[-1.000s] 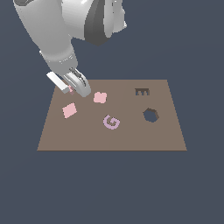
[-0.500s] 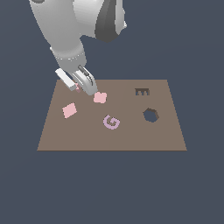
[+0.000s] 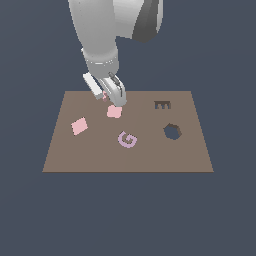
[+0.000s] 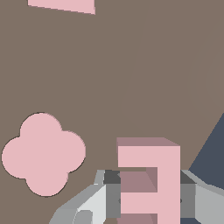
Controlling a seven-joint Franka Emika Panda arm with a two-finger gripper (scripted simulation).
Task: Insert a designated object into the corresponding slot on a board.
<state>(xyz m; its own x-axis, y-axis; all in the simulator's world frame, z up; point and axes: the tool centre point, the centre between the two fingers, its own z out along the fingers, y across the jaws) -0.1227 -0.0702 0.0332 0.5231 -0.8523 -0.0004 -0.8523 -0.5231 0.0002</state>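
Observation:
My gripper [image 3: 111, 98] is shut on the pale pink E block [image 3: 105, 96] and holds it above the brown board [image 3: 75, 155], near the far edge, just behind the pink flower piece [image 3: 114, 112]. In the wrist view the E block [image 4: 148, 175] sits between my two grey fingers [image 4: 111, 194], with the gripper [image 4: 148, 194] over the board [image 4: 131, 65]. The dark E-shaped slot [image 3: 162, 105] lies further to the exterior view's right, empty.
A pink diamond-like tile [image 3: 79, 126] lies on the board's left part, and its edge shows in the wrist view [image 4: 65, 5]. A purple G piece [image 3: 127, 139] lies mid-board. A dark hexagonal hole [image 3: 172, 131] is below the slot. The flower piece [image 4: 43, 153] shows beside my fingers.
My gripper has moved toward the exterior view's right with the E block in it, from the board's far left corner to just behind the flower piece.

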